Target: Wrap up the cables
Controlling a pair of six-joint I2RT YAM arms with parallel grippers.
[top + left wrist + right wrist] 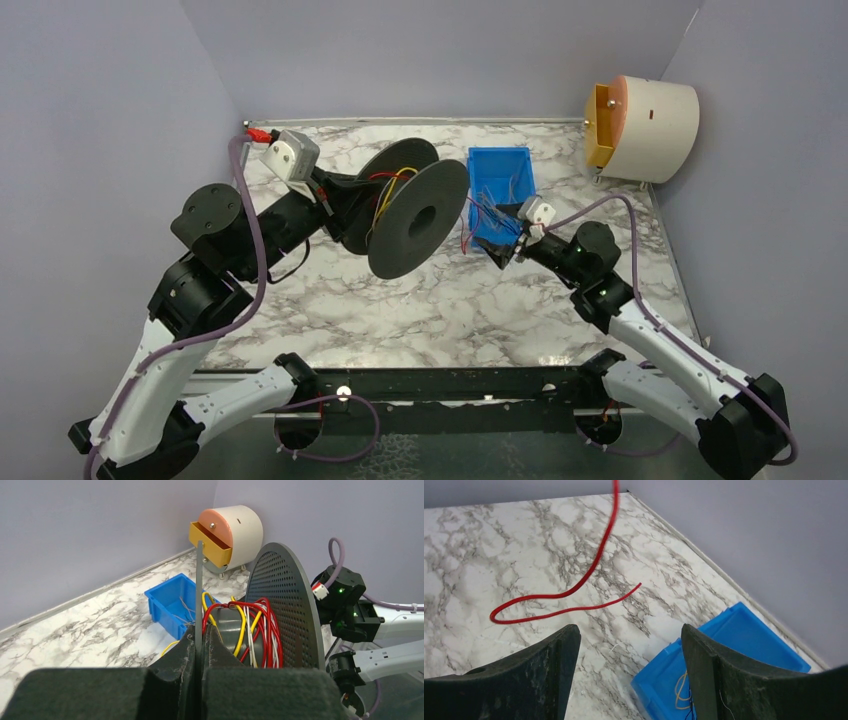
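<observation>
Near half of surface point(400, 320) open for a tool; raised black spool point(420, 215), blue bin point(500, 155) just beside it, cables point(478, 212) loose in their gap, and white drum point(650, 125) far-right crowd the back.

Light bright, even & diffuse, from overhead; shadows soft. Top view: faint, blurry-edged shadow on marble table point(330, 300) under black spool point(400, 240); walls evenly lit, whole frame sharp. Left wrist view: left gripper point(200, 632) pads v. close to lens, near-black, a bit soft; bkgd in focus. Right wrist view: right gripper point(629, 635) fingers dark, little detail; red cable point(594, 566) & marble veins crisp. Colours natural in all 3 views.
</observation>
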